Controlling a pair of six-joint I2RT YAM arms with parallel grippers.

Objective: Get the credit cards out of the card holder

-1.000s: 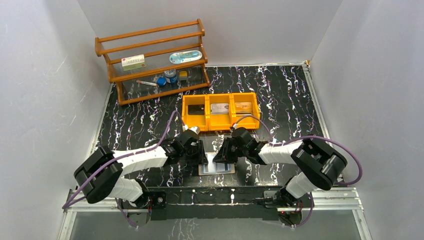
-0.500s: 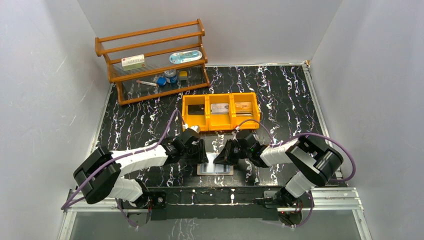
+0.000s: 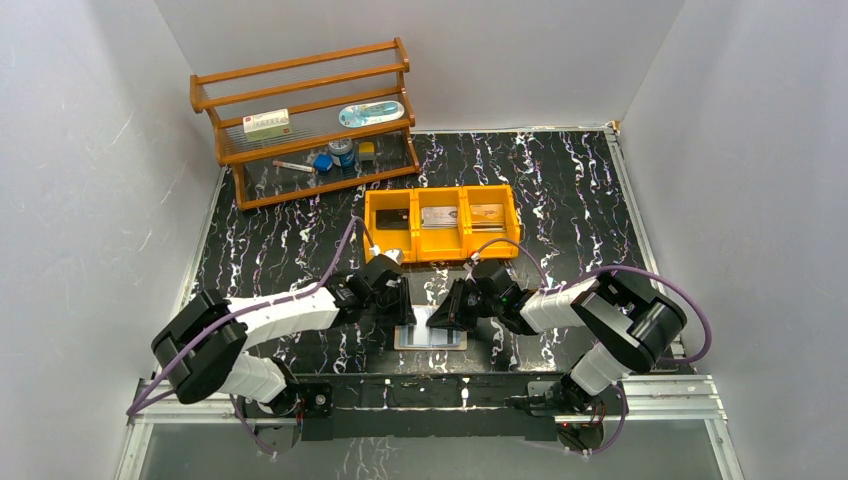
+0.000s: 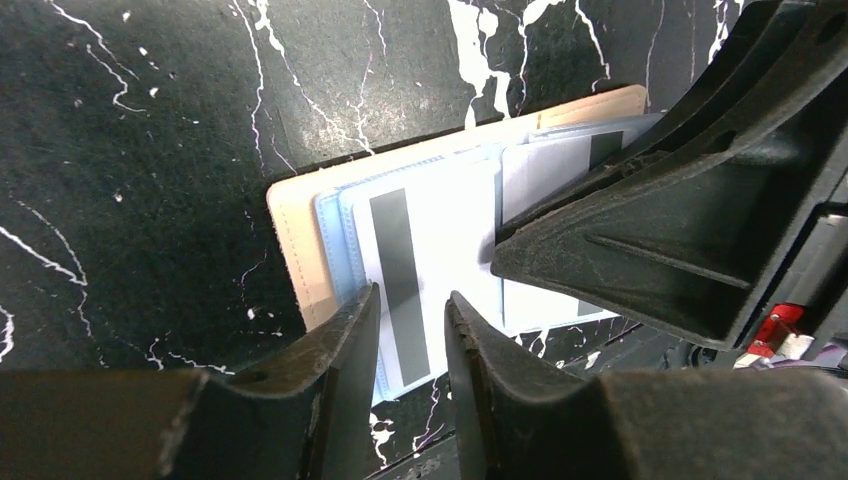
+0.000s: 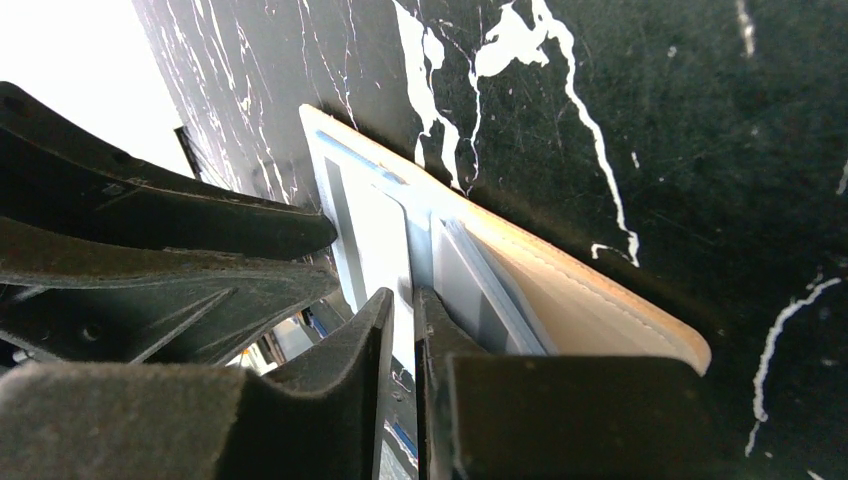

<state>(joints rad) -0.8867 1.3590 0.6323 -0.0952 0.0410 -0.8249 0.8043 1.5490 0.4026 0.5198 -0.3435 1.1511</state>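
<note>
Top external: card holder [image 3: 432, 340] flat, long axis left-right; left pincer [image 4: 410, 302] ajar, right pincer [image 5: 403, 298] unclear.

Hidden and hard-to-see bits
From above, the left gripper [image 3: 404, 316] and the right gripper [image 3: 434, 320] cover the far side of the card holder [image 3: 430, 340]. The credit cards [image 3: 441, 217] in the yellow bin [image 3: 440, 252] are too small to read. The little things on the wooden shelf [image 3: 300, 140] are too small to name. One corner of the right wrist view is washed out white.
</note>
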